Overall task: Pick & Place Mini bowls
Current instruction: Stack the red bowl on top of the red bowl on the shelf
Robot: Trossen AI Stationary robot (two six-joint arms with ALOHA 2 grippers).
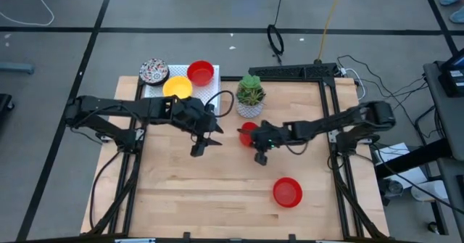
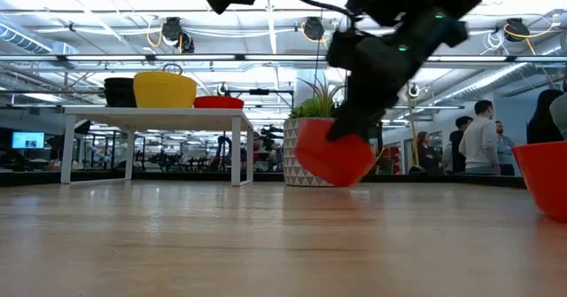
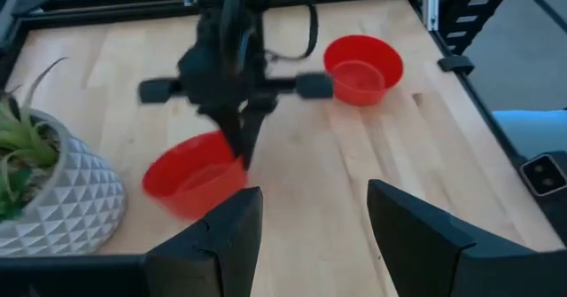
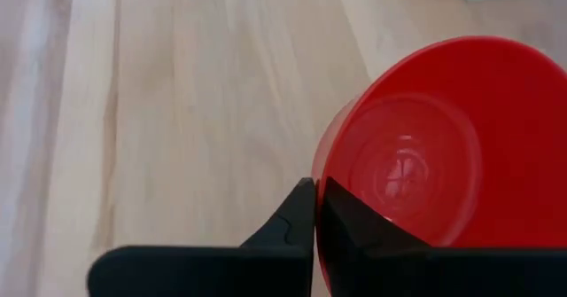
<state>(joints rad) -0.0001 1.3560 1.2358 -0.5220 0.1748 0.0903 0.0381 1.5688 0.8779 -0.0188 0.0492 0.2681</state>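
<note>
The right tool [image 1: 259, 146] is pinched on the rim of a red bowl [image 2: 334, 155], one finger inside and one outside. From where I stand the bowl hangs tilted, lifted clear of the desk [image 1: 217, 192] and just in front of the white plant pot [image 1: 250, 106]. A rim grip like this makes sense: the bowl is too wide to span, so the thin wall is the only thing to clamp, and the tilt follows from holding it at one edge.

The left tool [image 1: 203, 138] hangs above the desk beside the pot, its fingers partly open with nothing between them. I judge that it is waiting its turn, looking across at the other arm's work.

A second red bowl [image 1: 287, 192] sits alone and upright on the desk, well apart from the rest, towards the near right corner. At the far left corner a white tray [image 1: 210, 87] carries a patterned bowl [image 1: 154, 71], a yellow bowl [image 1: 177, 88] and another red one [image 1: 201, 72], close together.

So the carried bowl looks to be in transit; which way it is heading I cannot tell. The risk is the grip itself: held by one thin edge, the bowl could swing or slip, and the pot is close enough to be knocked.
</note>
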